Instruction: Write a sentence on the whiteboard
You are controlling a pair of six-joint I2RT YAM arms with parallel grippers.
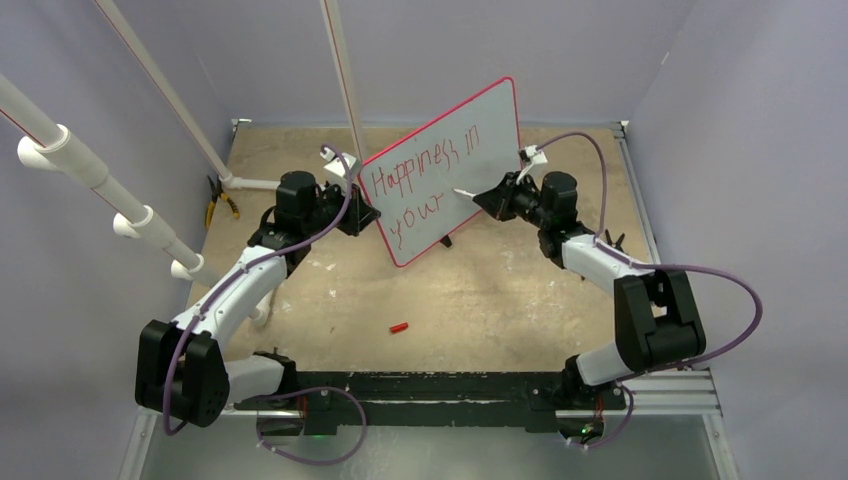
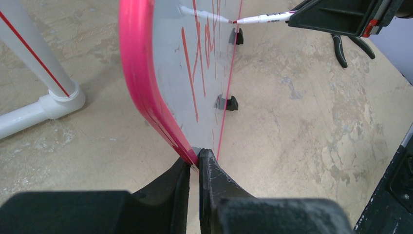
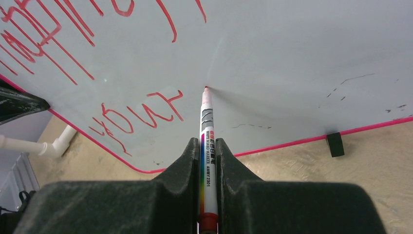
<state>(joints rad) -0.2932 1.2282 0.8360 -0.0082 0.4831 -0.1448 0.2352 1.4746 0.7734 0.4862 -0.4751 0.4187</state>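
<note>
The whiteboard (image 1: 470, 140) stands tilted upright on the table, red rim, small black feet. The red sentence (image 1: 420, 175) reads "Happiness in" above "your". My left gripper (image 1: 366, 212) is shut on the whiteboard's rim (image 2: 146, 97) at its left lower edge and props it up. My right gripper (image 1: 492, 200) is shut on a white marker (image 3: 206, 141) with a red tip. The tip touches the board surface (image 3: 292, 53) just right of "your" (image 3: 139, 114). In the left wrist view the marker (image 2: 258, 19) meets the board near the top.
A red marker cap (image 1: 399, 327) lies on the tan table in front of the board. White pipes (image 1: 120, 200) run along the left. Yellow-handled pliers (image 1: 215, 205) lie at the far left. Purple walls close in the table.
</note>
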